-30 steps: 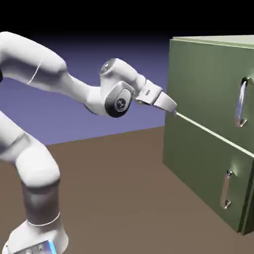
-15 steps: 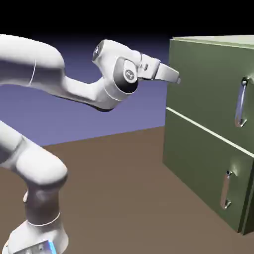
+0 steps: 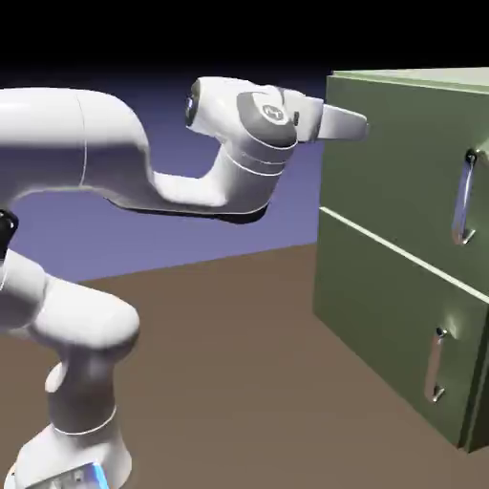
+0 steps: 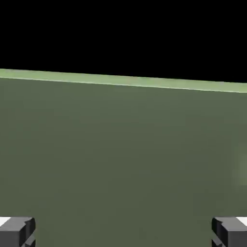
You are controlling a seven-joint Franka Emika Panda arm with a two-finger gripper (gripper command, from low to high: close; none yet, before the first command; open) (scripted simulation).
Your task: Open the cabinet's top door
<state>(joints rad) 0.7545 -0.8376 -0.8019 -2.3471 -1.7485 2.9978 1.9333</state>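
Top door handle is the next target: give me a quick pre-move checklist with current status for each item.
1. Gripper open: ok, both finger tips sit wide apart at the hand view's bottom edge, nothing between them.
2. Top door closed: ok, it sits flush with the cabinet.
3. Long silver handle unobstructed: ok in the exterior view.
4. Gripper lined up with the handle: not ok, it points at the top door's flat panel, well short of the handle.
5. Handle in the hand view: not ok, only plain green panel shows.
6. Clearance between gripper and cabinet: cannot tell.
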